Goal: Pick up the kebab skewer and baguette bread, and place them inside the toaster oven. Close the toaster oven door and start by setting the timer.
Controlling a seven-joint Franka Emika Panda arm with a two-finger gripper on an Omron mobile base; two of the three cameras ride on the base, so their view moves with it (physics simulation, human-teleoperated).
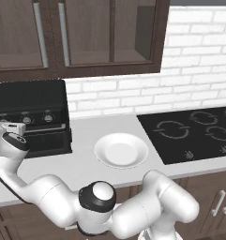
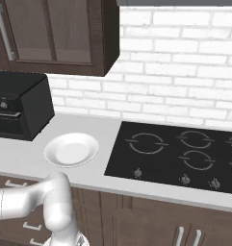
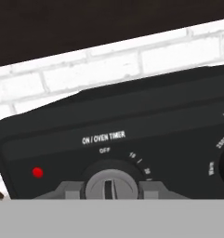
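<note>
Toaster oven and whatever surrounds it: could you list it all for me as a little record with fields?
toaster oven: black, on the counter's left end, door shut
timer knob: grey, labelled ON / OVEN TIMER, red light beside it
tool: fingers flank the timer knob
plate: white, empty, between oven and cooktop
cooktop: flat black, right of the plate
cabinets: dark wood, above the oven

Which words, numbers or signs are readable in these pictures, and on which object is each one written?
"ON / OVEN TIMER": on the toaster oven panel, above the timer knob.
"OFF": just below that label, at the top of the knob's dial.
Small dial numbers right of "OFF": too blurred to read.
Markings at the panel's right edge: partly cut off, but "TE", "250°" and "Warm" are readable.
Cooktop symbols: too small to read.
</note>
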